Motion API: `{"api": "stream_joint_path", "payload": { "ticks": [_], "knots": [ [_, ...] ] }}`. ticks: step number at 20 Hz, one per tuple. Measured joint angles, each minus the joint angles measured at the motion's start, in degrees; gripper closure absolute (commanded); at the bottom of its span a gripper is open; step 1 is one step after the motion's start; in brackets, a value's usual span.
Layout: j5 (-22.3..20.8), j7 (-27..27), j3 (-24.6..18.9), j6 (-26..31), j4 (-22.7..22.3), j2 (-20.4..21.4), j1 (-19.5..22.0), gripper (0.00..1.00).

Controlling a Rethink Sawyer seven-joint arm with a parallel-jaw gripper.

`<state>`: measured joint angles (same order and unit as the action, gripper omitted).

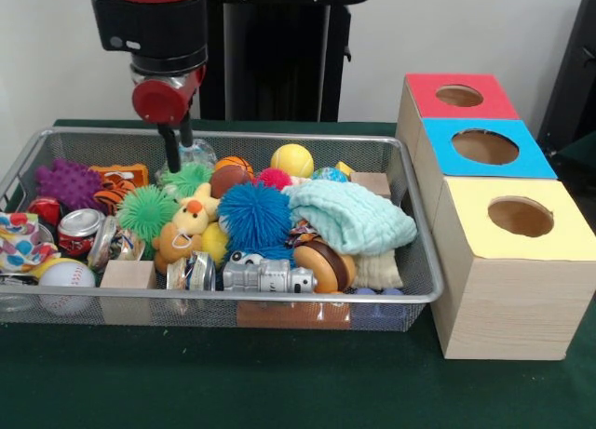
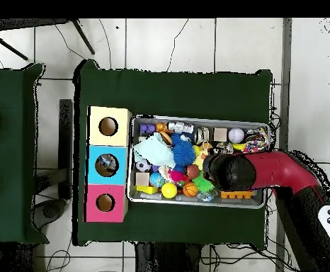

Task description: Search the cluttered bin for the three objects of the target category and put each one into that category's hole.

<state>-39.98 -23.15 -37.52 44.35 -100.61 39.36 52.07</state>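
A green-covered table (image 1: 279,392) before a pale wall carries a wire-mesh basket (image 1: 233,303) of toys and three boxes.

The red and black arm (image 2: 281,173) reaches down over the basket's far left part in the front view, its gripper (image 1: 177,145) hanging upright just above a clear plastic object (image 1: 191,156); the two dark fingers (image 1: 171,150) stand fully open, and they hold nothing. The basket's long axis runs left to right in the front view, parallel to the table's near edge, its right end just beside the boxes. Three boxes stand in a row, each with one round hole: red (image 1: 458,96), blue (image 1: 484,147), yellow (image 1: 518,217). Five spiky balls show: purple (image 1: 67,182), two green (image 1: 146,210), blue (image 1: 253,215), pink.
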Motion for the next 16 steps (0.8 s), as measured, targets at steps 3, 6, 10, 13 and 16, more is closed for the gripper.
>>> {"api": "stream_joint_path", "payload": {
  "ticks": [3,6,10,13,16],
  "knots": [
    [-1.6,0.0,1.85,0.43,0.97,0.0,-0.71,0.0],
    [-2.85,0.0,3.73,1.32,1.99,-0.01,-1.68,0.0],
    [-3.6,0.0,4.98,2.53,2.93,0.01,-2.29,0.0],
    [-3.65,0.0,6.19,2.99,3.52,0.02,-2.54,0.0],
    [-3.67,0.0,7.04,2.99,3.56,0.0,-2.56,0.0]
  ]
}}
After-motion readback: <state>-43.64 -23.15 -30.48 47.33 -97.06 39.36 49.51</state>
